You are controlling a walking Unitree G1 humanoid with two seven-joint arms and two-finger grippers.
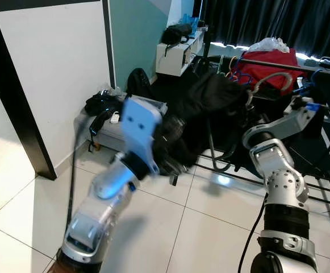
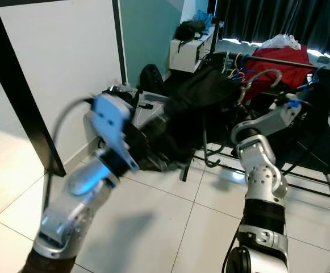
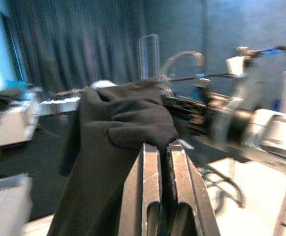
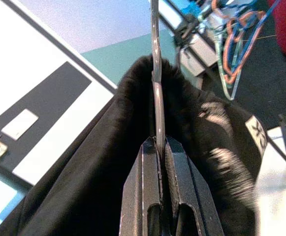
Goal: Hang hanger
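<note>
Black garment (image 3: pixel 118 123) pinched in the left claw (image 3: pixel 158 147); right claw (image 4: pixel 158 145) clamps its hanger (image 4: pixel 156 88)

Two robot arms – left arm (image 1: pixel 105 199), right arm (image 1: pixel 281 182). One black garment (image 1: pixel 210 102). One grey hanger (image 4: pixel 156 98). One red bag (image 1: pixel 267 65) – upper right.

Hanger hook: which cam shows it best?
Left wrist view: the grey hanger hook curves up above the black garment, beside the rack rail. Right wrist view shows the hook's stem edge-on, pinched by the right gripper. Both eye views show it small but fairly sharp.
</note>
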